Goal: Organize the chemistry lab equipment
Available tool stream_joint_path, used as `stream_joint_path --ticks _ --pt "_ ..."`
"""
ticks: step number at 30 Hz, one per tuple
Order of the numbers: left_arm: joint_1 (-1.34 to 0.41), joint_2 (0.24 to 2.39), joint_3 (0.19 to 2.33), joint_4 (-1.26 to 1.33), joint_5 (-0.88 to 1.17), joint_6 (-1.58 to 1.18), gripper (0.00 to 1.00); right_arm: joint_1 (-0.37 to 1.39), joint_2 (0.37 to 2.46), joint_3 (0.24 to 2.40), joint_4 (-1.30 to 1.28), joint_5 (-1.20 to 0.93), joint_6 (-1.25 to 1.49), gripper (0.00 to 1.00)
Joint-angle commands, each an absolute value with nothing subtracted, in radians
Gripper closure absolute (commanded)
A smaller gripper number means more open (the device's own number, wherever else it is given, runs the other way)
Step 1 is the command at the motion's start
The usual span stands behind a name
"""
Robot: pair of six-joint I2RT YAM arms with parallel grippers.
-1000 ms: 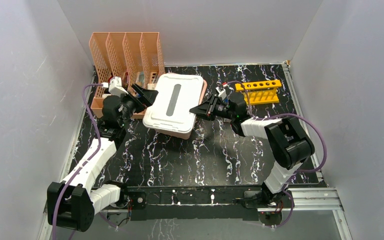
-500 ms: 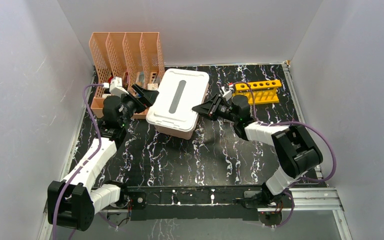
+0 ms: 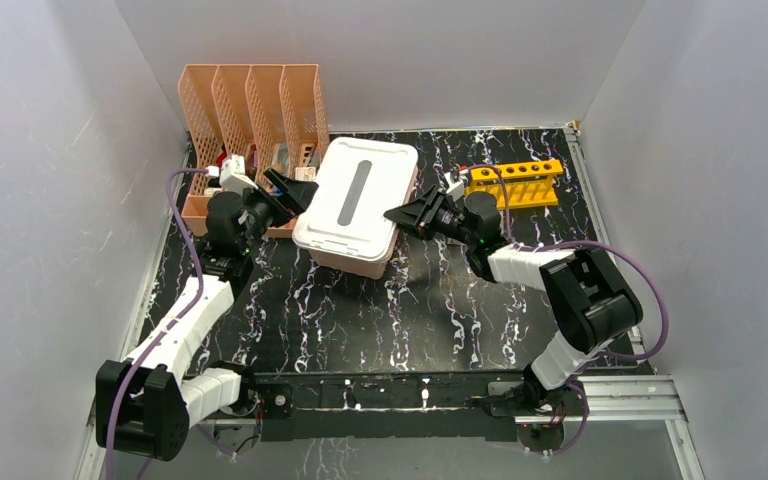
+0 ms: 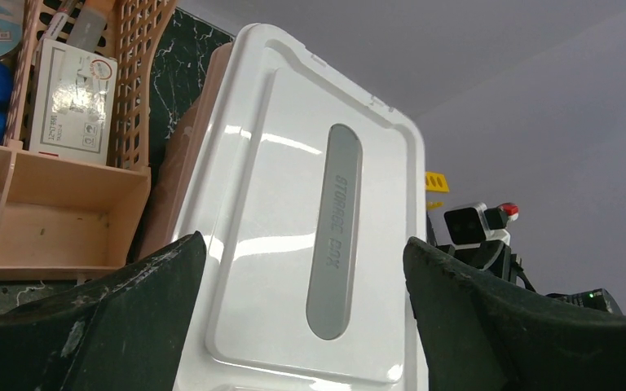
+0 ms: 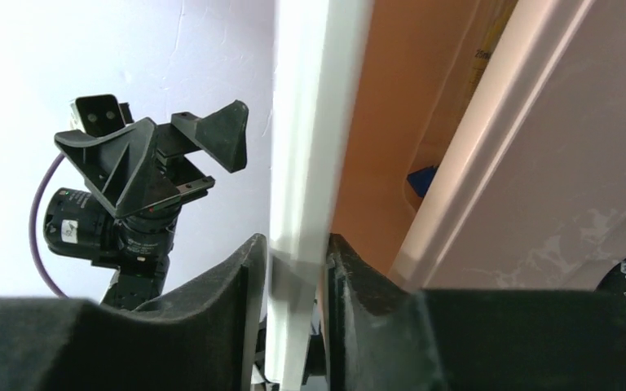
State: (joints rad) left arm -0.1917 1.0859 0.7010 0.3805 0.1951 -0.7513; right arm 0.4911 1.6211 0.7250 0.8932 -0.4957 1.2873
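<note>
The yellow tube rack [image 3: 515, 183] stands at the back right. My right gripper [image 3: 407, 215] is shut on the right edge of the white lid [image 3: 355, 195] and holds that edge apart from the pink tub [image 3: 360, 262]. The right wrist view shows the fingers [image 5: 240, 285] clamped on the lid's rim [image 5: 310, 147], with the tub's wall [image 5: 538, 163] beside it and a small blue item [image 5: 422, 179] inside. My left gripper [image 3: 288, 190] is open at the lid's left side, its jaws spread wide over the lid [image 4: 293, 228]. The glass dishes, white bowl, tube and tweezers are out of view.
The peach mesh file holder [image 3: 250, 110] stands at the back left, close behind my left gripper; it also shows in the left wrist view [image 4: 57, 212] with boxes in it. White walls close in the table on three sides.
The white lid has turned and shifted only slightly with my right gripper on its edge, and the right arm has stretched forward. The left gripper has stayed in place, open.
</note>
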Motion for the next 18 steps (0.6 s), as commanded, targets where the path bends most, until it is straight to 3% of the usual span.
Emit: stream_joint_path --ticks 1,5,18 --pt "-0.187 1.075 0.707 0.393 0.207 -0.739 0.11 0.480 1.635 0.748 1.006 -0.444 1.308 0.52" --pt "-0.187 1.074 0.709 0.391 0.205 -0.735 0.11 0.481 1.610 0.732 0.976 -0.422 1.305 0.47" --pt "-0.187 1.180 0.727 0.453 0.235 -0.726 0.11 0.482 1.358 0.733 0.553 -0.280 1.112 0.50"
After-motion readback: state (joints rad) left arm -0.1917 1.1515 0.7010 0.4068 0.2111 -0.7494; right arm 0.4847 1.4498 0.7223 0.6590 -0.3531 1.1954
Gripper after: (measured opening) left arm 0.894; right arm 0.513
